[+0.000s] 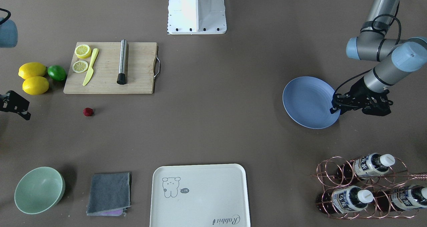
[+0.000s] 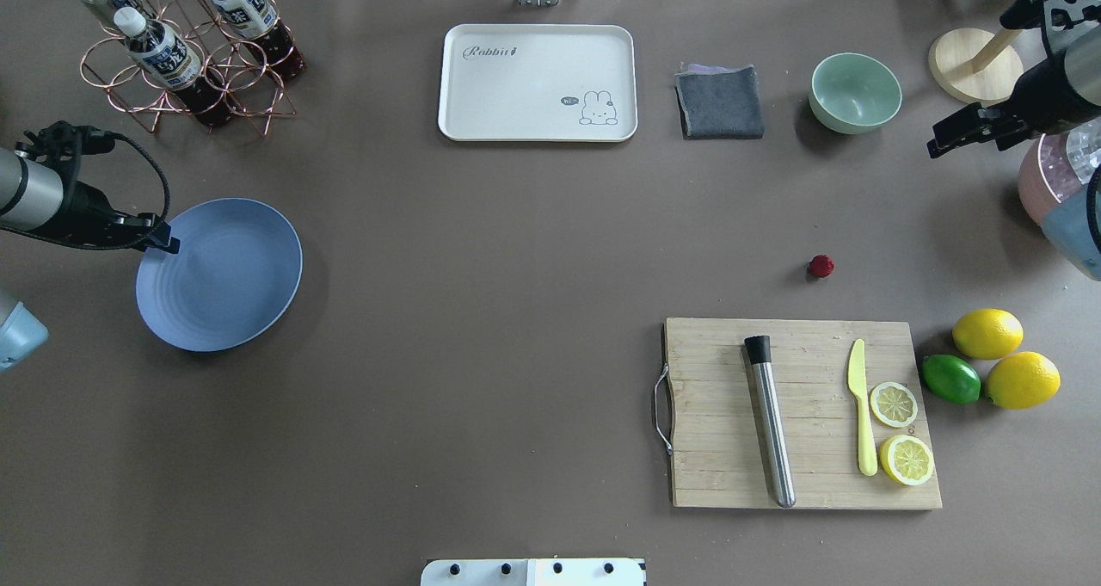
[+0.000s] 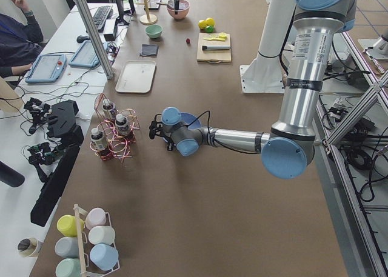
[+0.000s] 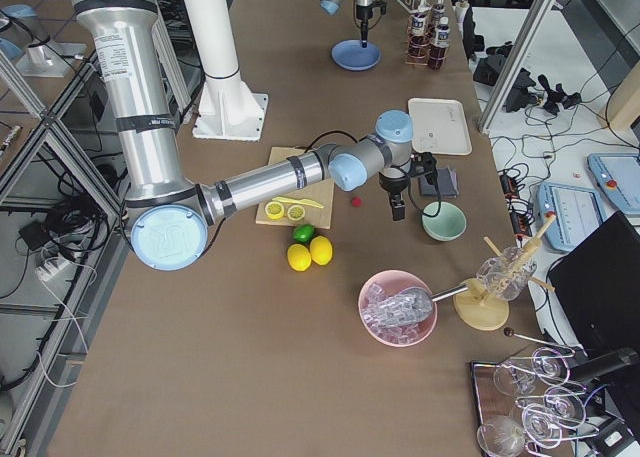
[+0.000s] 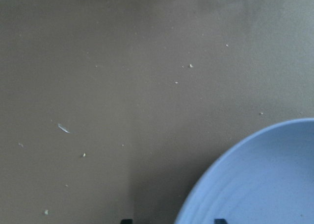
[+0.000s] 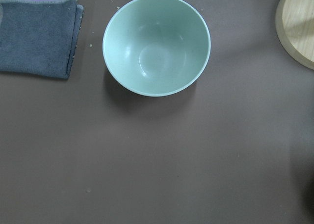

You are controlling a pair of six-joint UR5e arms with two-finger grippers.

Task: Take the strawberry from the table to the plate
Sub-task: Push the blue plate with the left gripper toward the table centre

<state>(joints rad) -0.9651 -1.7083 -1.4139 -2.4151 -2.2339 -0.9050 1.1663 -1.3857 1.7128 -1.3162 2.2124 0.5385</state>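
Note:
The strawberry [image 2: 821, 266] is a tiny dark-red berry lying alone on the brown table [image 2: 516, 311], just beyond the cutting board; it also shows in the front view [image 1: 88, 111]. Far across the table sits the blue plate [image 2: 219, 272], with nothing on it. My left gripper [image 2: 168, 243] hovers low over the plate's rim [image 5: 230, 160], about half open, its two fingertips [image 5: 126, 220] closing. My right gripper [image 2: 946, 134] hangs above the table between the mint bowl and the strawberry. It looks open and holds nothing; its fingers do not show in the right wrist view.
A wooden cutting board [image 2: 800, 414] carries a steel rod, a yellow knife and two lemon slices. Two lemons [image 2: 987, 333] and a lime lie beside it. At the far edge are a mint bowl [image 2: 856, 92], grey cloth [image 2: 720, 101], cream tray [image 2: 538, 83] and bottle rack [image 2: 185, 61].

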